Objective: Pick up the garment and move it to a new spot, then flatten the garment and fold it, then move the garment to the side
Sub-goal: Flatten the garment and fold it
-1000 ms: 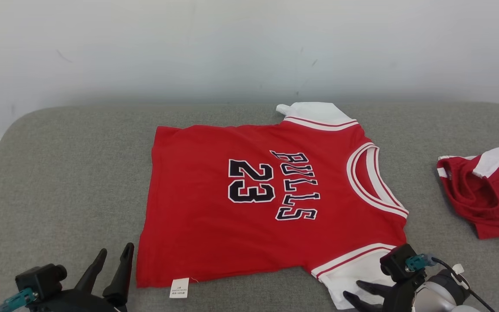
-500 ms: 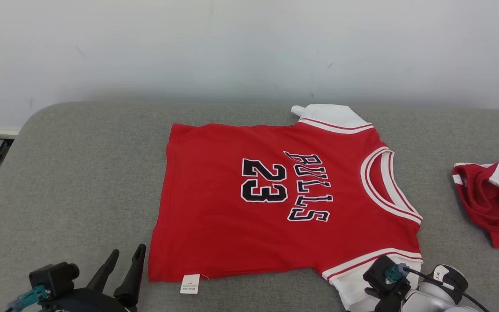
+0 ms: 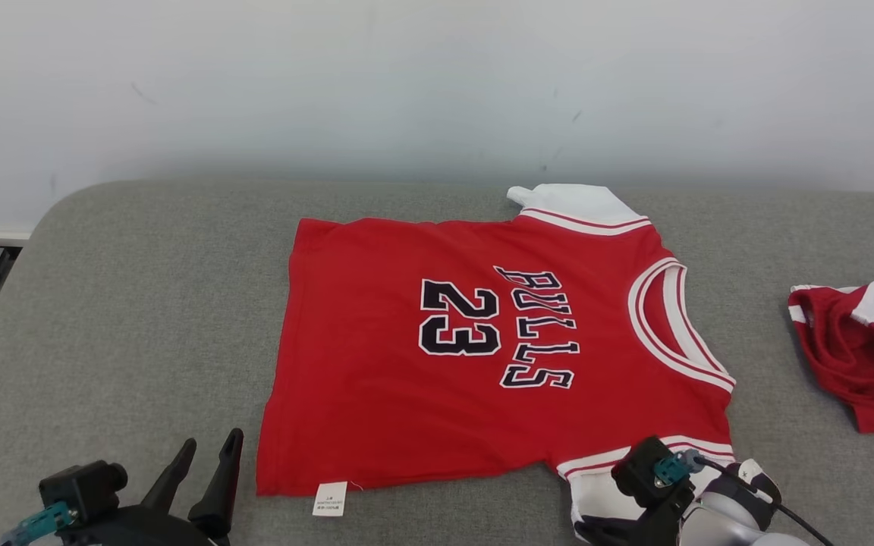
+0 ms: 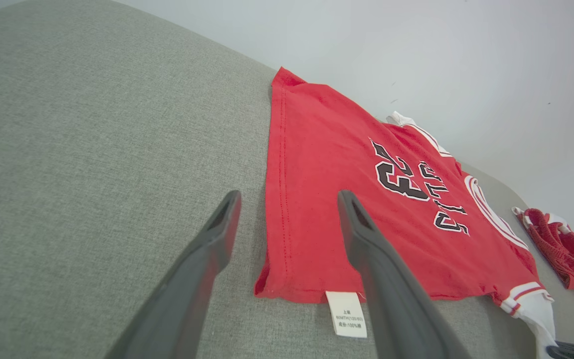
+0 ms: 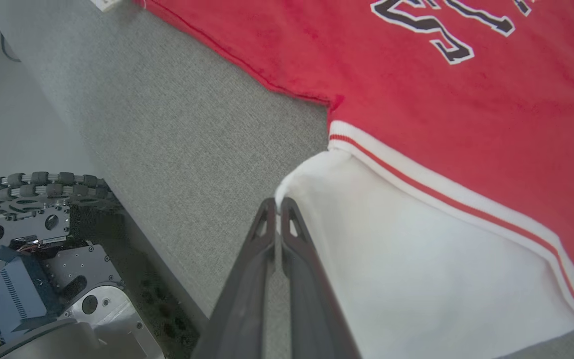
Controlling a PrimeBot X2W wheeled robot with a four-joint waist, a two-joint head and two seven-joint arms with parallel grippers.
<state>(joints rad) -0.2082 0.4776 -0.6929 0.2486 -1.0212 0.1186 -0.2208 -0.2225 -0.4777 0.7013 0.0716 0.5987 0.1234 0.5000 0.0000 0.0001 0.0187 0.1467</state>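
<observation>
Where the grey upholstered bench (image 3: 118, 303) reaches toward my left side, my left jaws stand spread wide, the two dark fingers (image 4: 207, 264) well apart and holding nothing. In the left wrist view one finger shows against bare bench and the other against the hem corner of the shirt. Just beside them a white care label (image 3: 329, 498) sticks out from that hem onto the bench. It belongs to the red Bulls jersey (image 3: 482, 341), which lies spread flat in the middle of the bench, front up. Its hem is toward my left and its white-trimmed neckline (image 3: 676, 326) toward my right, so the black "23" and "BULLS" read sideways. Its far white sleeve (image 3: 570, 201) lies toward the pale wall (image 3: 407, 76), a little rumpled at the tip. Its near white sleeve (image 5: 416, 269) lies by the bench's front edge. My right jaws are pressed together there, fingertips (image 5: 254, 259) right at the sleeve's outer corner. Whether a bit of cloth is caught between them I cannot tell. Past the bench edge in the right wrist view, a roller wheel (image 5: 43, 187) of my base shows below. Farther right, well apart from the jersey, a second red-and-white garment (image 3: 858, 356) lies crumpled on the bench.
</observation>
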